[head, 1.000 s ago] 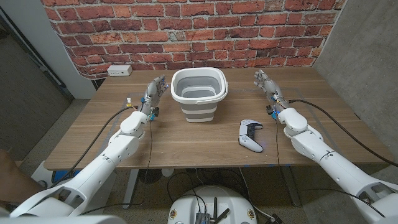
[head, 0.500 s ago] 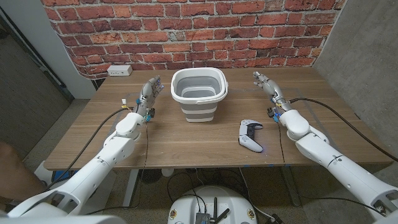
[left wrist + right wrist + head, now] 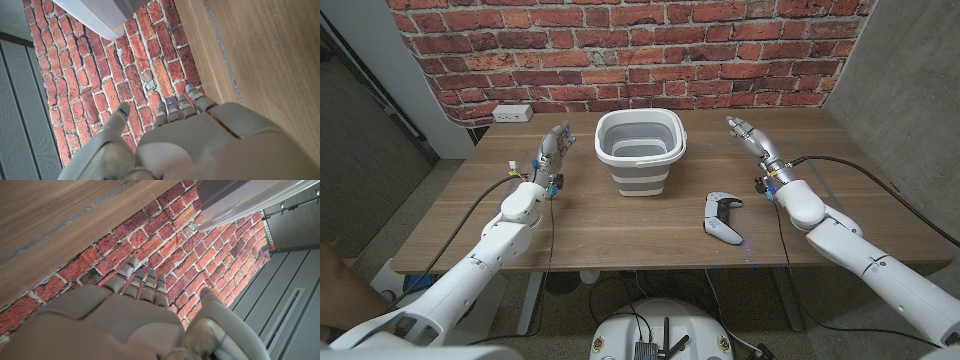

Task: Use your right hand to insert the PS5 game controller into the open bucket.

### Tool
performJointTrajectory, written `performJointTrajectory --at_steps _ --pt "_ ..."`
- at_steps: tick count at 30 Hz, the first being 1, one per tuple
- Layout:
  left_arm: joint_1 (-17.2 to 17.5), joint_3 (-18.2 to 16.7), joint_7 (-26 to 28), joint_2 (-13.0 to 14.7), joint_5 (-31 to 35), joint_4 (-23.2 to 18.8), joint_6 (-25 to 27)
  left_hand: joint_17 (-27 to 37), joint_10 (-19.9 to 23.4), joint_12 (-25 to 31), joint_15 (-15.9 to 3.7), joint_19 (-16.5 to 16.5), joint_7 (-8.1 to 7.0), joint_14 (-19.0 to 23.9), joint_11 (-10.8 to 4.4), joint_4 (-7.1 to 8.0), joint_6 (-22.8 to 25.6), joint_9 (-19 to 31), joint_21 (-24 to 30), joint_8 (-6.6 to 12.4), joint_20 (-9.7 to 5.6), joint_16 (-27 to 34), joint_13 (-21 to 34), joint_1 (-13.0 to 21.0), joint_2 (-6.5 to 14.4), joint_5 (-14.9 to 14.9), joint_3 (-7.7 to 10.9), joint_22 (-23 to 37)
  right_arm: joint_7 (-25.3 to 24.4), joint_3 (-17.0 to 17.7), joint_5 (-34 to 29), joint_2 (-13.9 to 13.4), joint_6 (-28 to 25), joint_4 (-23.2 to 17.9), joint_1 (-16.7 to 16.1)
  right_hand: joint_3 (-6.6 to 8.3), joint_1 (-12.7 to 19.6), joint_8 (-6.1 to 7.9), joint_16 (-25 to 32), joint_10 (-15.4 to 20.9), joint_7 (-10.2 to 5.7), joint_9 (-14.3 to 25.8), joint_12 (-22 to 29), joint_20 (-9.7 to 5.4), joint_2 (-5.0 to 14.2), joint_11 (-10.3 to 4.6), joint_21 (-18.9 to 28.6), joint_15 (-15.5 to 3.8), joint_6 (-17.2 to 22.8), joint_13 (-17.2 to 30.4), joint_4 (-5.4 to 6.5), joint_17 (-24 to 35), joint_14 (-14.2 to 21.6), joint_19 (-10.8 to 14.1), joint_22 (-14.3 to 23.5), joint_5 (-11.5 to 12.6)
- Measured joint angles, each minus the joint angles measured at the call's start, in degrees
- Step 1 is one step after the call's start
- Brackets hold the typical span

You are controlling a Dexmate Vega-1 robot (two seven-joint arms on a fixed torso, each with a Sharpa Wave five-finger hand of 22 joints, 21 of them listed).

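1. One PS5 game controller [image 3: 722, 217] lies on the wooden table [image 3: 620, 225], near the front edge and on the robot's right side, well apart from any hand. It rests with its grips pointing roughly to the right.
2. The open bucket [image 3: 639, 150] stands upright just behind and to the left of the controller, mouth up, with nothing visible inside it.
3. The right hand [image 3: 752, 138] hovers behind and to the right of the controller, fingers extended and apart, holding nothing. The right wrist view shows its fingers [image 3: 141, 282] aimed toward the brick wall rather than down at the controller.
4. The left hand [image 3: 554, 152] is raised on the far side of the bucket, likewise empty with fingers apart, well out of the working path.
5. The step in hand looks like the reach: the right hand should probably draw back toward the robot and turn palm-down over the controller's body, closing across the middle rather than on one grip so it does not swing.
6. Bare table surrounds the controller on every side, giving room for a descent from above. The front edge is close, so any push should go toward the bucket, not forward. The bucket's rim sits high, so the lift must clear it before release.
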Motion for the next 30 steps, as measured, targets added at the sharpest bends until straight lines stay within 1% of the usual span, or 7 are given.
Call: performJointTrajectory --at_steps 4,7,8,14,23,29,30 --pt "0.06 -0.05 0.57 -0.42 0.11 -0.01 -0.41 0.00 0.00 0.00 0.00 0.00 0.00 0.00 0.00 -0.25 0.00 0.00 0.00 0.00 0.00 0.00 0.00 0.00 0.00 0.00 0.25 0.00 0.13 0.28 -1.98 -1.37 0.55 -0.74 -0.44 -0.02 0.00 0.00 0.00 0.00 -0.16 0.00 0.00 0.00 0.00 0.00 -0.25 0.00 -0.16 0.00 -0.02 0.00 0.00 0.00 0.00 -0.16" --pt "0.06 -0.05 0.57 -0.72 0.11 0.00 -0.41 0.00 0.23 0.00 0.00 0.00 0.00 0.00 -0.22 -0.25 0.00 0.00 0.00 0.00 0.00 0.00 0.00 0.00 0.00 0.00 0.25 0.00 0.40 0.35 -3.56 -1.81 1.01 -0.91 -0.54 0.02 0.00 -0.27 0.00 0.00 -0.53 0.00 0.00 0.00 0.00 0.00 -0.43 0.00 -0.54 0.00 -0.50 0.00 0.00 0.00 0.00 -0.16" --pt "0.06 -0.05 0.87 -0.75 0.26 0.00 -0.62 0.00 0.32 0.00 0.00 0.00 0.00 0.00 -0.30 -0.25 0.00 0.00 0.00 0.00 0.00 0.00 0.00 0.00 0.00 0.00 0.25 0.00 0.43 0.51 -3.77 -2.93 1.07 -1.34 -0.78 0.02 0.00 -0.33 0.00 0.00 -0.79 0.00 0.00 0.00 0.00 0.00 -0.43 0.00 -0.80 0.00 -0.50 -0.17 0.00 0.00 0.00 -0.16" --pt "-0.01 -0.04 1.26 -1.23 0.44 0.01 -0.77 0.00 0.32 0.00 0.00 0.00 0.00 0.00 -0.30 -0.24 0.00 0.00 0.00 0.00 0.00 0.00 0.00 0.00 0.00 0.00 0.25 0.00 0.85 0.89 -7.25 -4.66 1.85 -2.05 -1.17 -0.15 0.00 -0.47 0.00 -0.46 -1.33 0.00 0.00 0.00 0.00 -0.45 -0.88 0.00 -1.33 0.01 -0.72 -0.26 0.00 0.00 -0.01 -0.57" --pt "0.57 -0.48 2.21 -1.79 0.14 -0.64 -1.31 0.01 0.63 0.00 0.10 0.23 -0.31 0.52 -0.60 -0.24 0.31 0.00 0.00 0.00 -0.24 0.26 0.01 0.00 0.00 0.00 0.24 -0.01 1.36 1.45 -12.54 -8.64 3.31 -3.31 -1.76 0.05 0.31 -0.68 0.00 -1.04 -2.07 0.00 0.00 0.00 0.31 -1.03 -1.33 0.00 -2.05 0.01 -1.09 -0.52 0.00 0.00 -0.01 -0.56" --pt "1.17 -1.11 2.36 -2.21 -0.40 -0.77 -1.71 0.01 0.63 0.00 -0.11 0.61 -0.01 0.72 -0.60 -0.24 0.63 -0.01 0.46 0.00 0.00 0.26 0.00 0.00 0.00 0.00 0.24 -0.01 1.51 1.46 -16.51 -9.58 4.78 -3.38 -1.78 0.24 0.34 -0.68 0.43 -1.26 -2.92 -0.01 0.00 -0.02 0.27 -1.24 -1.33 0.00 -2.39 -0.27 -1.57 -0.70 0.00 0.02 -0.01 -0.90" --pt "1.34 -1.26 2.48 -2.23 -0.99 -0.88 -1.93 0.01 0.63 0.00 -0.11 0.61 -0.01 0.72 -0.60 -0.24 0.63 0.00 0.46 0.00 0.00 0.26 0.00 0.00 0.00 0.00 0.24 -0.01 1.61 1.30 -17.61 -10.93 5.28 -3.36 -1.51 0.14 0.88 -0.91 0.43 -1.33 -3.18 -0.01 0.00 -0.14 0.28 -1.32 -1.33 0.00 -2.35 -0.27 -1.67 -0.79 0.00 0.13 -0.01 -1.05"
